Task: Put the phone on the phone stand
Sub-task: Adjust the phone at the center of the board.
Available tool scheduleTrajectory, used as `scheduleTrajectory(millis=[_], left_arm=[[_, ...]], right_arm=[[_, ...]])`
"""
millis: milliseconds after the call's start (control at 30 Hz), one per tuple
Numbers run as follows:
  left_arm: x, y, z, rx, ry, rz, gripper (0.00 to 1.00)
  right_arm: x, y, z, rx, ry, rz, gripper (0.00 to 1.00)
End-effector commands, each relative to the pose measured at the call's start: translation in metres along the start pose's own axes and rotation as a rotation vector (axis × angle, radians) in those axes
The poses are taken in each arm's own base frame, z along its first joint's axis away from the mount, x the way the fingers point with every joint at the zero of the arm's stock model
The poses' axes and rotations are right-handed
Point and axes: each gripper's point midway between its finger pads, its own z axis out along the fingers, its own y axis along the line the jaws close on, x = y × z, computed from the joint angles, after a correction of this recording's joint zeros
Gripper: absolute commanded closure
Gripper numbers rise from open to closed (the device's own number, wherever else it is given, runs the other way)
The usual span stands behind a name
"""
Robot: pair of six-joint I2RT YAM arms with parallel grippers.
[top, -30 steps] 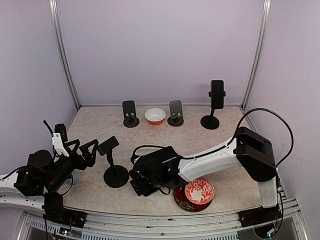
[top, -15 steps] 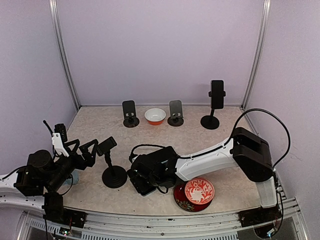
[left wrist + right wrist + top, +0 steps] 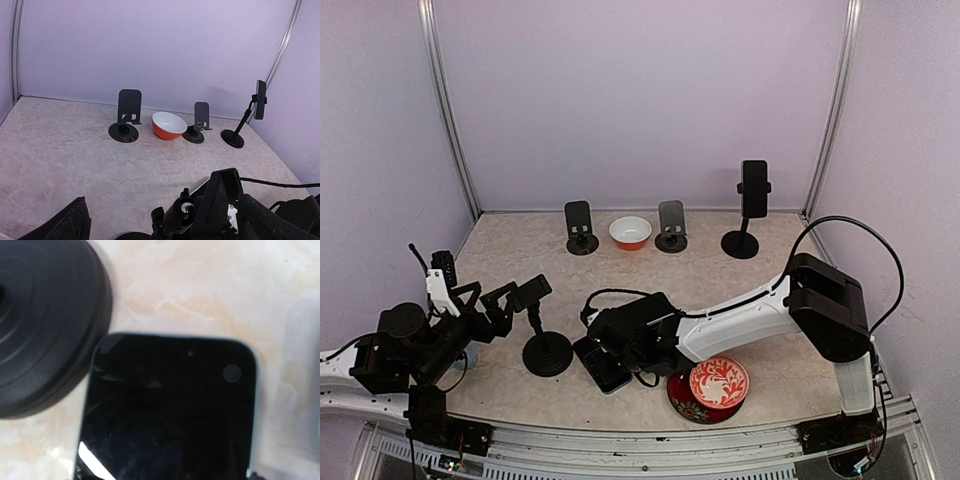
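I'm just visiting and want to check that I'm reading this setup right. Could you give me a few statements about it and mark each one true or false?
1. A phone lies flat on the table beside a round black base. True.
2. The orange bowl stands between two small stands. True.
3. The tall stand at the back right is empty. False: it holds a second phone.
4. The red patterned bowl sits against the back wall. False: it is near the front edge.
5. The left gripper is open. True.
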Motion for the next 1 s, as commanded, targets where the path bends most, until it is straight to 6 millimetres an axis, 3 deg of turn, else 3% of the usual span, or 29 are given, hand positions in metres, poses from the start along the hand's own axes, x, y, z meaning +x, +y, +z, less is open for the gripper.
scheduleTrajectory(millis=[0,967], left_arm=[[-0.0035,0.0063,-0.0055,0.016,-0.019,-0.067,0.01],[-0.0075,0.0095,-0.0079,0.016,-0.034,-0.078,0.01]], right_arm=[[0.0585,0.0053,0.0069,-0.055,0.18,-0.034,0.29],[0.0519,0.0096,0.0014,-0.091,0.152,-0.031,0.31]])
